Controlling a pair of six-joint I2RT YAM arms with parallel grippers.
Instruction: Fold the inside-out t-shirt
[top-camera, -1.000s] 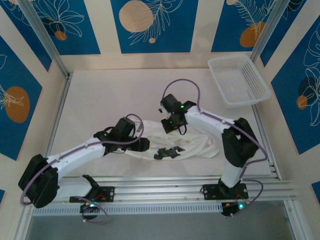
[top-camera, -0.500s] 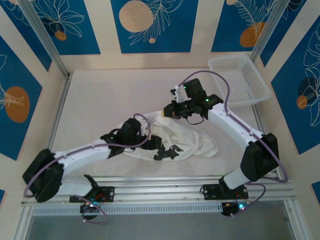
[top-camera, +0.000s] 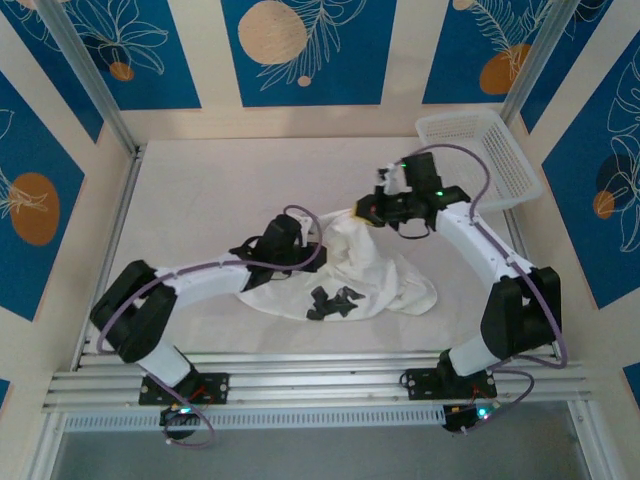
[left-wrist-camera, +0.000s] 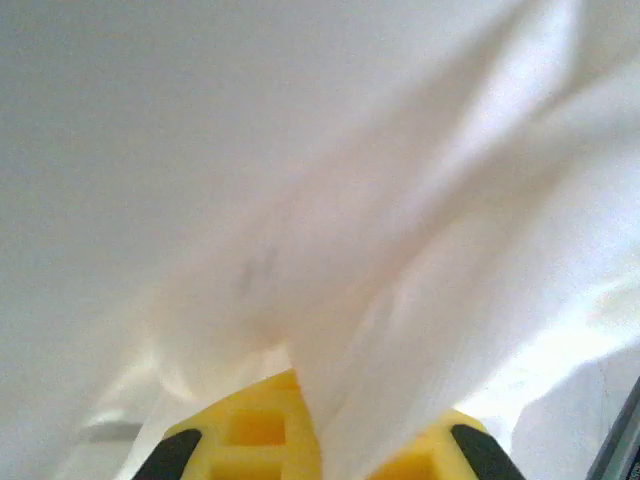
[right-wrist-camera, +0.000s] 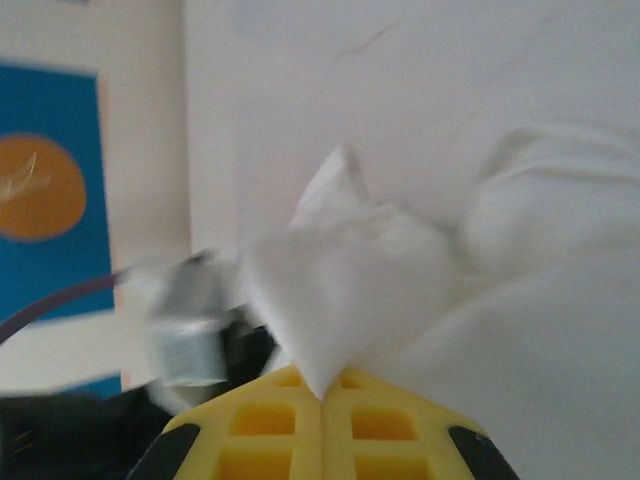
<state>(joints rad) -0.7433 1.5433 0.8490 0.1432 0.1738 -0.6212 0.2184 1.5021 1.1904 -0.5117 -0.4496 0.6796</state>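
My left gripper and right gripper each pinch a fold of the white t-shirt; pulling them apart too hard could slip the thin cloth free.

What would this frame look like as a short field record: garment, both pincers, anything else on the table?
garment: white t-shirt, crumpled, not yet folded, mid-table
left pincer: shut on the t-shirt's cloth
right pincer: shut on a bunched tip of the cloth
basket: white mesh, far right corner, apart from the shirt
table: pale surface
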